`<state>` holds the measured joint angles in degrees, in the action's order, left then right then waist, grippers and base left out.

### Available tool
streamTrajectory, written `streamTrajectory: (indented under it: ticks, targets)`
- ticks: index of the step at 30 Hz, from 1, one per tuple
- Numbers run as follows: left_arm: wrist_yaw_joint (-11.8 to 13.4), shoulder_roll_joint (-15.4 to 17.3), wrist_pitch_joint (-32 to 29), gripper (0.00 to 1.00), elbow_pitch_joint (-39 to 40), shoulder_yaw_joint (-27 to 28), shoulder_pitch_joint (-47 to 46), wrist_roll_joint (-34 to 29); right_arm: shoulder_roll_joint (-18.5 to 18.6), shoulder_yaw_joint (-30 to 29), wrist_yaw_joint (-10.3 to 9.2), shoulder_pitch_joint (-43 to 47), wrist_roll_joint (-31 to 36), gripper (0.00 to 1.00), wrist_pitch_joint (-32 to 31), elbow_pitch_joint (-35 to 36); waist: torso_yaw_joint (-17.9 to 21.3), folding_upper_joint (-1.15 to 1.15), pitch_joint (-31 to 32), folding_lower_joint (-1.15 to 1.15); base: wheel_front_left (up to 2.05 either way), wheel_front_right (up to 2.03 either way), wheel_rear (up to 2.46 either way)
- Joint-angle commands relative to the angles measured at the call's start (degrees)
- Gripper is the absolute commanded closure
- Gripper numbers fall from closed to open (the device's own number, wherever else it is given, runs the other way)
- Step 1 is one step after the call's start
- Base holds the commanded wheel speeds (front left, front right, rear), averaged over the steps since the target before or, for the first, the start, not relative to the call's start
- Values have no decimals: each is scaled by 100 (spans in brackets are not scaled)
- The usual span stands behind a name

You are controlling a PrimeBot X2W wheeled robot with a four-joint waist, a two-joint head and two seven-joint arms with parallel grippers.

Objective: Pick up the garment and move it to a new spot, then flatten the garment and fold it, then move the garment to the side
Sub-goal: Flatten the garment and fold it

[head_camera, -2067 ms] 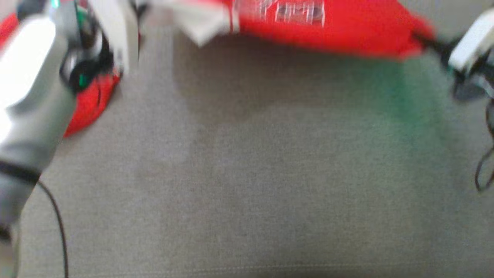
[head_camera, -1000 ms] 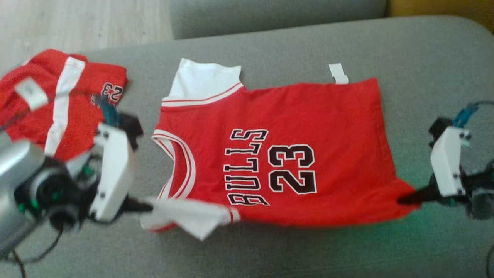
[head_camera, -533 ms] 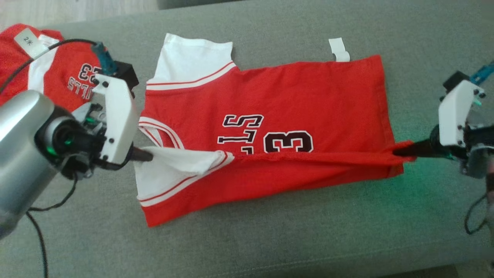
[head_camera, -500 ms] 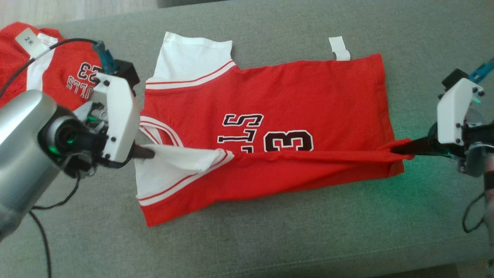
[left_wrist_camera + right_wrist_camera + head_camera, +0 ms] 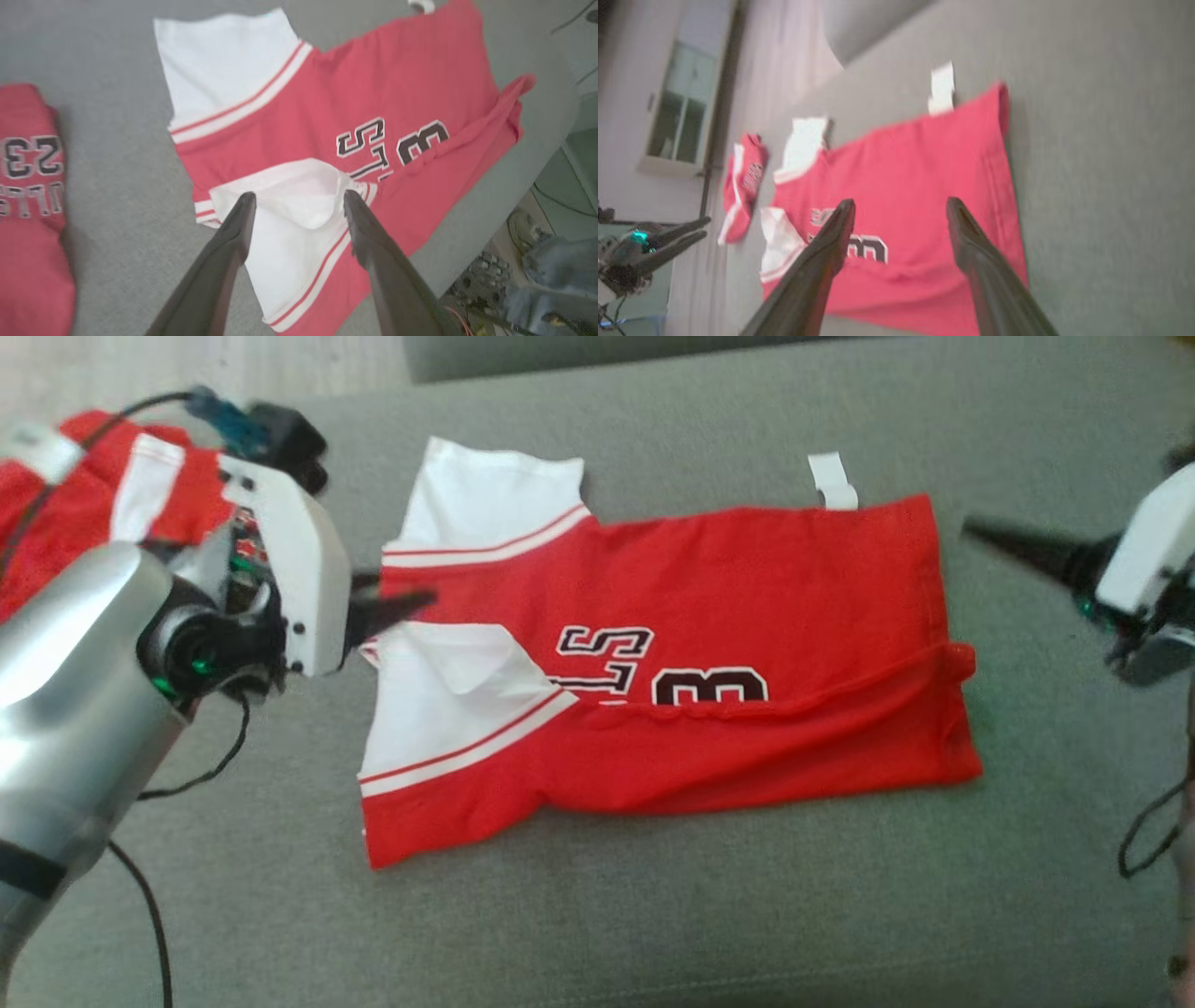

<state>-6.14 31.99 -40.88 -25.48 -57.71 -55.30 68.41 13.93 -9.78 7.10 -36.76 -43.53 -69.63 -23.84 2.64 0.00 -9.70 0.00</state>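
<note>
I see the red jersey (image 5: pixel 747 579) lying flat on the grey cushion (image 5: pixel 653 915), near edge folded up over the lettering, my left end effector (image 5: pixel 299 200) spread wide over its white sleeve (image 5: pixel 299 233), my right end effector (image 5: pixel 901 205) spread wide off the hem end, another red garment (image 5: pixel 140 495) far left
</note>
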Motion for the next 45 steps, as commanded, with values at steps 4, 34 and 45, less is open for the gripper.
streamTrajectory:
  ticks: [4,34,45]
  targets:
    - [187,387,1472,0,523,592,70,-581,-71,-103,39,842,-209,0,1729,1558,-184,0,432,0,0,0,0]
    - [3031,-292,5306,0,1407,978,3871,-1564,-931,412,39,2857,2706,0,5768,462,-242,0,426,0,0,0,0]
    - [2499,-709,4620,0,725,786,3663,-1089,-916,385,39,2341,3122,0,5845,-534,-244,0,258,0,0,0,0]
